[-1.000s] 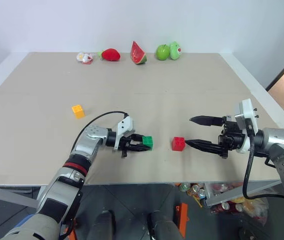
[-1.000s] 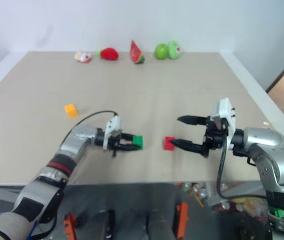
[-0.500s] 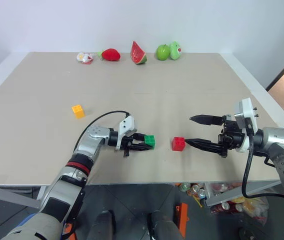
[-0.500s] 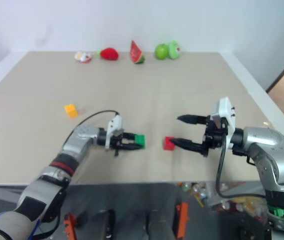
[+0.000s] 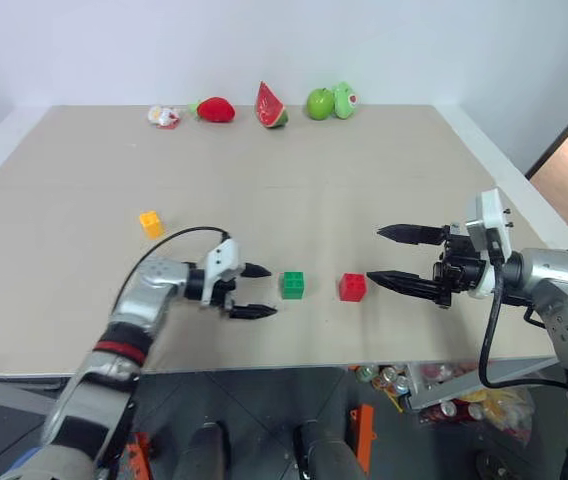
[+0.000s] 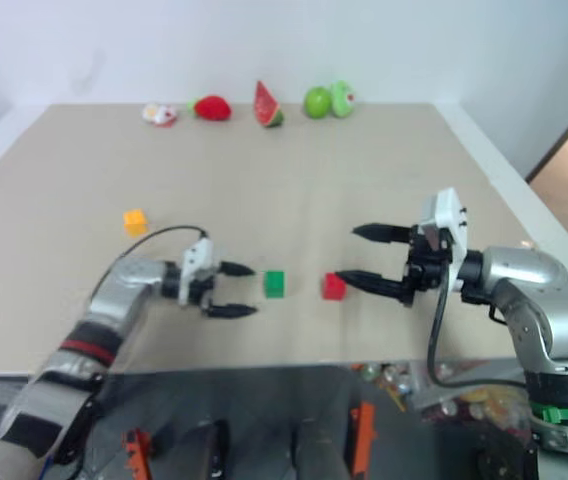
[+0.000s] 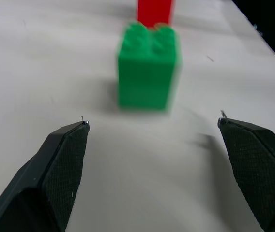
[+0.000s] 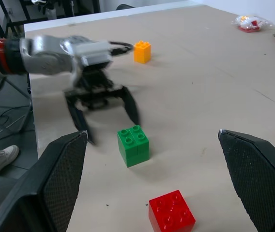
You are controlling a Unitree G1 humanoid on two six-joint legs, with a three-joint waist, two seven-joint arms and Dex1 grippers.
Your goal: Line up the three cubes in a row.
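The green cube [image 5: 292,285] stands on the table near its front edge, with the red cube [image 5: 352,287] close to its right. The yellow-orange cube [image 5: 150,223] sits apart, farther back on the left. My left gripper [image 5: 258,290] is open just left of the green cube, clear of it, fingers pointing at it. In the left wrist view the green cube [image 7: 148,72] lies ahead of the spread fingers with the red cube [image 7: 155,11] behind it. My right gripper [image 5: 388,256] hangs open just right of the red cube, empty.
Toy fruits line the far edge of the table [image 5: 384,170]: a strawberry [image 5: 215,109], a watermelon slice [image 5: 270,106], a green apple [image 5: 320,103], and a small wrapped item [image 5: 164,117]. The table's front edge runs just below both grippers.
My left gripper has let go of the green cube, opened and drawn back to the left. The green cube now stands free beside the red one. The right gripper has kept still.
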